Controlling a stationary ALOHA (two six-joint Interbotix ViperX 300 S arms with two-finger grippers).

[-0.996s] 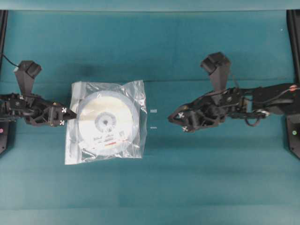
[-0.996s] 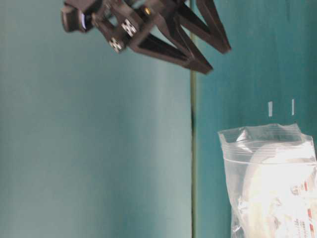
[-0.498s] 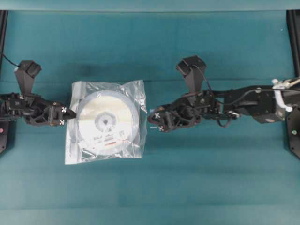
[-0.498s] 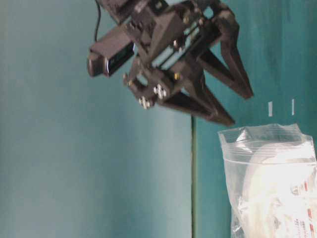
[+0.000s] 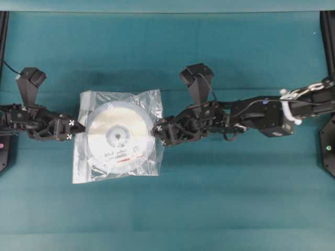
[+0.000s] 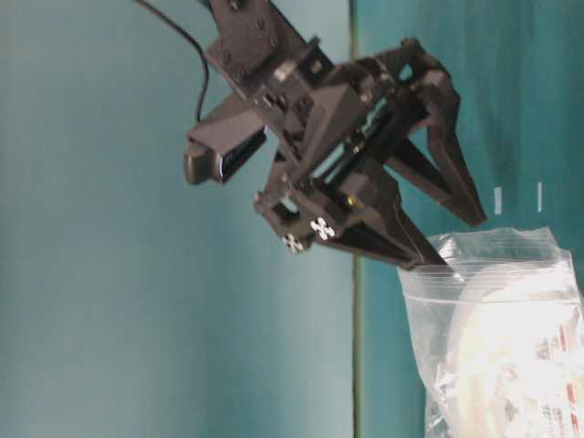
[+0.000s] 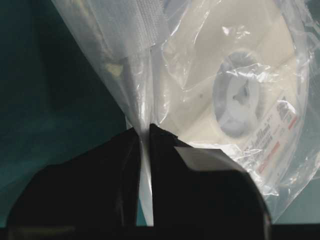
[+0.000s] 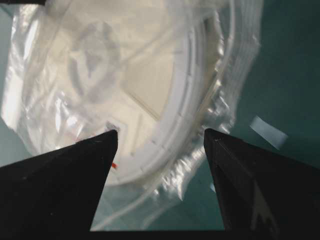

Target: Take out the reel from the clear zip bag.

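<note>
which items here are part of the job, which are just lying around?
Job: reel, inside the clear zip bag; left gripper shut on the bag's edge; right gripper open at the opposite edge.
Lying about: white tape marks on the teal table.

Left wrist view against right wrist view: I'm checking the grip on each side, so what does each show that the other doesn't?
Only the left wrist view shows the left claw shut on a pinched fold of the clear zip bag, and the red stripe on the reel's label.

Only the right wrist view shows the right claw open, its tips spread over the bag's edge, and a bit of pale tape on the table.

Both show the reel inside the crinkled bag, with its grey hub.
</note>
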